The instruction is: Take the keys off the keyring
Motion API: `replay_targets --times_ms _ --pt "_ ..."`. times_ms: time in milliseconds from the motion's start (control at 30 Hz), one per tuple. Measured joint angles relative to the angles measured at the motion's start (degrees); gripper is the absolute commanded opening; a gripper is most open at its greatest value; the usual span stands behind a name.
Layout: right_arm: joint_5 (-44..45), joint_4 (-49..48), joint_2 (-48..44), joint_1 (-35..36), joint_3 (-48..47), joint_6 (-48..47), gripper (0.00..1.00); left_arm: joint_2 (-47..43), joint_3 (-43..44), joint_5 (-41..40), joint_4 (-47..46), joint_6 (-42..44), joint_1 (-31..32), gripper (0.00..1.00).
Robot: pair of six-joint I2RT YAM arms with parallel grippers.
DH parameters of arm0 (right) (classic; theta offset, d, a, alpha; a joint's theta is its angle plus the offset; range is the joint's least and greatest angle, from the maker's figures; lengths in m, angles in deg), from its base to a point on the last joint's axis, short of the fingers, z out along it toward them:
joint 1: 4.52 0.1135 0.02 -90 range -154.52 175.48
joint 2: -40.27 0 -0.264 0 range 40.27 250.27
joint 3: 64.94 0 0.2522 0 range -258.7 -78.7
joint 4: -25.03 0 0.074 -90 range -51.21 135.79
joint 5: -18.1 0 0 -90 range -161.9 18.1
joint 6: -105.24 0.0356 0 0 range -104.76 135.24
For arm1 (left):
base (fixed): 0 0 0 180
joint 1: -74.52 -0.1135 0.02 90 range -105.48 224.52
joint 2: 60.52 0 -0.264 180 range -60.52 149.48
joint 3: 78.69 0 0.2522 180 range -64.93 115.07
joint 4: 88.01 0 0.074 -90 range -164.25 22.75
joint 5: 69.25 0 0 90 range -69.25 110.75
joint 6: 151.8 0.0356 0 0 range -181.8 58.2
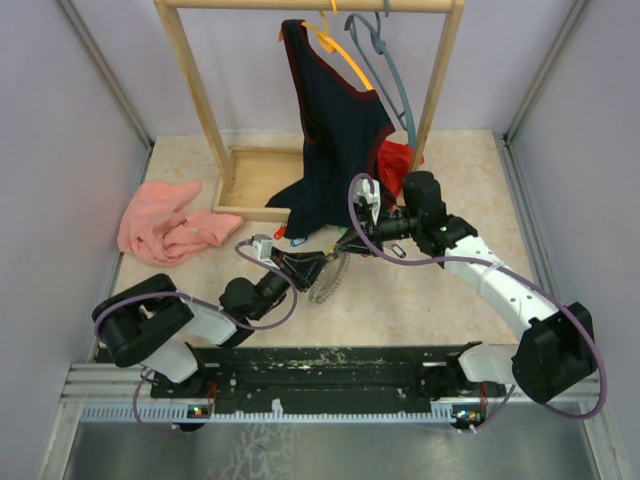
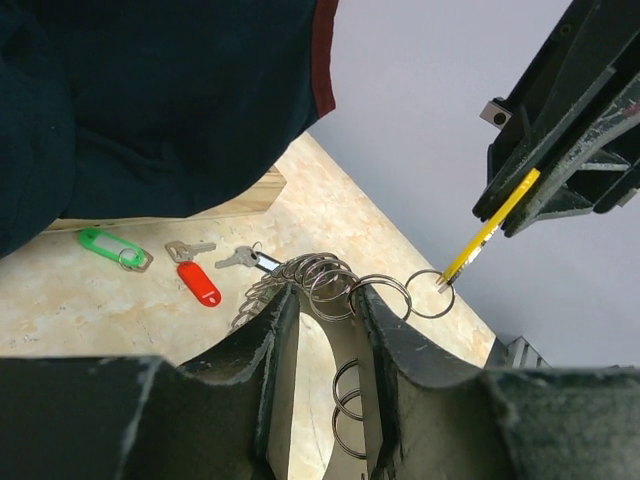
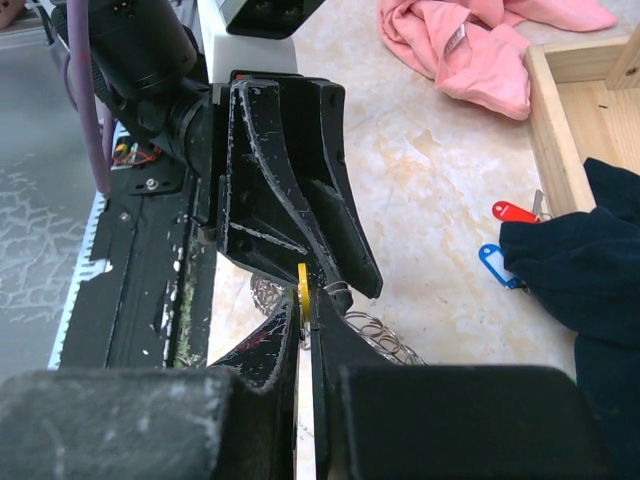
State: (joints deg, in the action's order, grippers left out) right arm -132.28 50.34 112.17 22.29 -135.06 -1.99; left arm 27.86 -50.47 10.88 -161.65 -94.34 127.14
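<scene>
The left gripper (image 2: pixel 322 300) is raised above the table, jaws parted around the keyring (image 2: pixel 318 272). The right gripper (image 2: pixel 507 207), opposite, is clamping a yellow tag (image 2: pixel 481 240).

No text, number or brand is legible anywhere, not even on the green tag (image 2: pixel 112 246) or yellow tag (image 2: pixel 495 222).

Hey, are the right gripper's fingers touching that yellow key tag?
Touching. The right wrist view shows the yellow tag clamped edge-on between the right gripper's fingers, with no gap on either side. The left wrist view agrees.
</scene>
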Motion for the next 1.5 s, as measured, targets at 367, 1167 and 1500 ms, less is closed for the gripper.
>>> replay_targets --times_ms 367,1167,1500 --pt "-2.1 0.0 0.0 -0.6 0.0 1.4 0.00 -4.5 -3.9 2.4 0.0 4.7 0.0 0.41" --pt "-7.3 2.3 0.0 -0.7 -0.1 -1.9 0.00 -20.4 -11.1 19.4 0.1 22.0 -4.0 0.57" --pt "-10.1 8.9 0.0 -0.8 -2.3 -8.8 0.00 -35.8 1.2 38.8 25.2 37.5 -7.8 0.53"
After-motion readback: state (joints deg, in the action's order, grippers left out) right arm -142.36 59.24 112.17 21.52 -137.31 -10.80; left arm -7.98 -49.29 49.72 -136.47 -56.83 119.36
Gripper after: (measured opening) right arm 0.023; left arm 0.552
